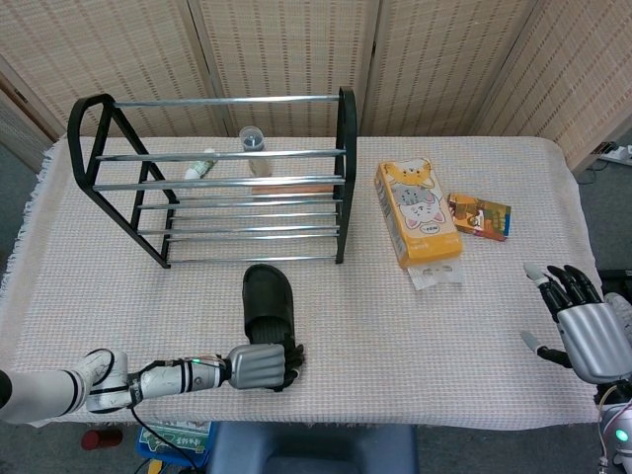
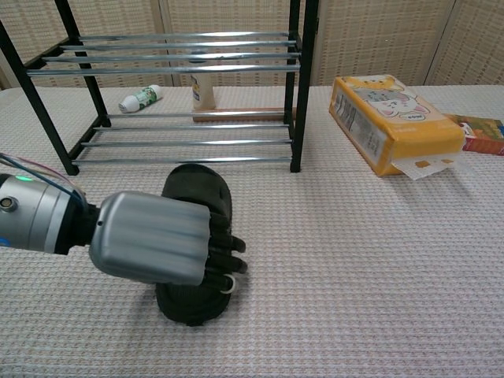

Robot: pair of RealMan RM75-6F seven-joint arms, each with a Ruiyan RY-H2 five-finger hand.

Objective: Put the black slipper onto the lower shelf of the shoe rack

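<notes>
Two views give us different halves of the scene. Only the head view shows our right robot hand, at about 4 o'clock off the worktop edge, fingers spread and holding nothing; it also shows the small colourful box whole, at 3 o'clock from the yellow tissue pack. The chest view leaves the right robot hand out entirely and cuts that box at its right border, yet it brings us close to the left robot hand and lets us see under the shoe rack: a small white-and-green tube and a pale bottle lie behind the lower rails.

Our left robot hand sits over the heel end of the black slipper, its dark fingers curled down around the near edge of the sole. From the head view the same robot hand covers the slipper's 6 o'clock end. We cannot tell whether the heel is actually clamped or merely touched.

The black slipper lies flat on the worktop, toe pointing to 12 o'clock, just in front of the shoe rack and near its right post, not on any shelf.
</notes>
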